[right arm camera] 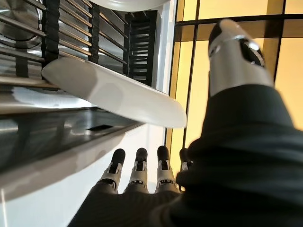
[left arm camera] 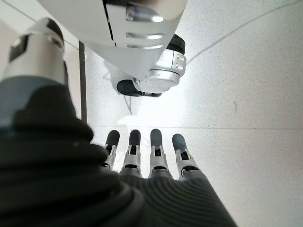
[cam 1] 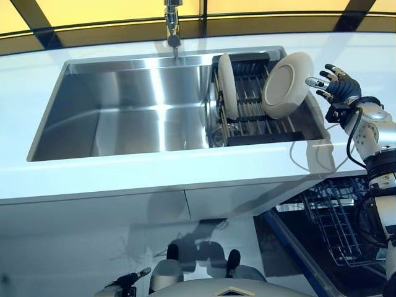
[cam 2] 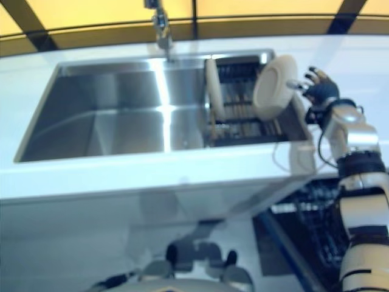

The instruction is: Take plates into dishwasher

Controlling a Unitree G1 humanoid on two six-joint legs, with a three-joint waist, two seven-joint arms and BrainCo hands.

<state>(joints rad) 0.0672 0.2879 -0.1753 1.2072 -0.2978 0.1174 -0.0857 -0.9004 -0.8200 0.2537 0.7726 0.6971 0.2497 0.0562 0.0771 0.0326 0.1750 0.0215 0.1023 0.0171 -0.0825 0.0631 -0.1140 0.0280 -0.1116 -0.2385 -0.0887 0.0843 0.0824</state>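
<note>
Two white plates stand in the black dish rack [cam 1: 250, 133] at the right end of the steel sink [cam 1: 124, 117]. One plate [cam 1: 226, 83] stands upright on edge. The other plate [cam 1: 288, 83] leans tilted at the rack's right side and shows again in the right wrist view [right arm camera: 113, 92]. My right hand [cam 1: 339, 86] hovers just right of the leaning plate's rim, open, with straight fingers [right arm camera: 137, 165] and the thumb [right arm camera: 234, 52] spread apart, a small gap from the plate. My left hand [left arm camera: 156, 158] hangs low beside me, open and holding nothing.
A tap [cam 1: 172, 25] rises behind the sink. The white counter [cam 1: 154, 179] runs along the front. Below it at the right, the open dishwasher shows its wire rack [cam 1: 334, 223] and a dark blue door edge [cam 1: 291, 247].
</note>
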